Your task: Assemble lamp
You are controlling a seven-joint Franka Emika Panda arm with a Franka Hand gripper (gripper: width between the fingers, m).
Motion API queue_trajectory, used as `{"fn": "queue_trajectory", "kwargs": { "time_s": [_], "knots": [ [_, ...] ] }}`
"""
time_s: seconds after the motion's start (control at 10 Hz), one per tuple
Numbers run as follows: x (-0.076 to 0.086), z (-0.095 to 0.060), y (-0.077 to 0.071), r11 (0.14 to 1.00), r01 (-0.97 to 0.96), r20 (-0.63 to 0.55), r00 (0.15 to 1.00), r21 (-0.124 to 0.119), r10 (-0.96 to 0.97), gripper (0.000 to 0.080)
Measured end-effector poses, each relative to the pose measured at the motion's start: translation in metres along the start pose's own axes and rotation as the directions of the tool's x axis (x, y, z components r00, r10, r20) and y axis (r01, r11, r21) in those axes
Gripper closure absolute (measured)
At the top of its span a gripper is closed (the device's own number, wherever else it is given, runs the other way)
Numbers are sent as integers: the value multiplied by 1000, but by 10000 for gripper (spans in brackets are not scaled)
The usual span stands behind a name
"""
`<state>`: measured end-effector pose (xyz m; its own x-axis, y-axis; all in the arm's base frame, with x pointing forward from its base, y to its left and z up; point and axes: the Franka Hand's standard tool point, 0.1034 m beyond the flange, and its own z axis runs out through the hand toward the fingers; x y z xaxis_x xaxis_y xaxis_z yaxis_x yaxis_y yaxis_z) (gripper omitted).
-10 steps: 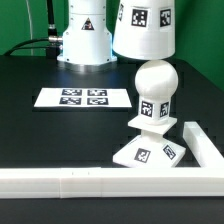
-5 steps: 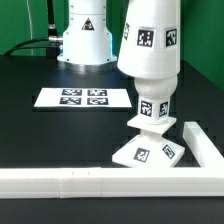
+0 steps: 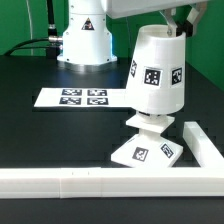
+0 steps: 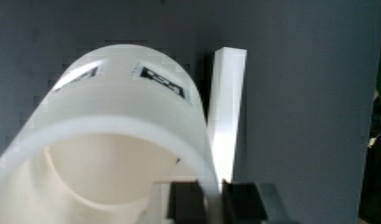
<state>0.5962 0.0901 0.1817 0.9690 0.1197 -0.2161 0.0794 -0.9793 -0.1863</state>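
The gripper (image 3: 181, 19), at the exterior view's upper right, pinches the rim of the shade (image 3: 153, 71) between narrowly set jaws; in the wrist view its fingers (image 4: 245, 205) straddle the thin wall of the shade (image 4: 116, 130). The shade is a smooth, white, tapered cup bearing 3 visible square tags, tilted over the bulb, which it hides. Beneath sits the sloped square base (image 3: 147, 151) on the black desk (image 3: 50, 135), near the border rail (image 3: 100, 182) and the marker board (image 3: 80, 98).
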Motion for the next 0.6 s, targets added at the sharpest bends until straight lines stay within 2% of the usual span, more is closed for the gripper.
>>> {"fn": "queue_trajectory", "kwargs": {
  "time_s": [0.4, 0.5, 0.6],
  "knots": [
    [-2, 6, 4, 1000, 11, 11, 1000, 2, -11, 755],
    [-3, 7, 4, 1000, 11, 12, 1000, 2, -11, 688],
    [-3, 8, 4, 1000, 12, 13, 1000, 2, -12, 549]
  ]
}}
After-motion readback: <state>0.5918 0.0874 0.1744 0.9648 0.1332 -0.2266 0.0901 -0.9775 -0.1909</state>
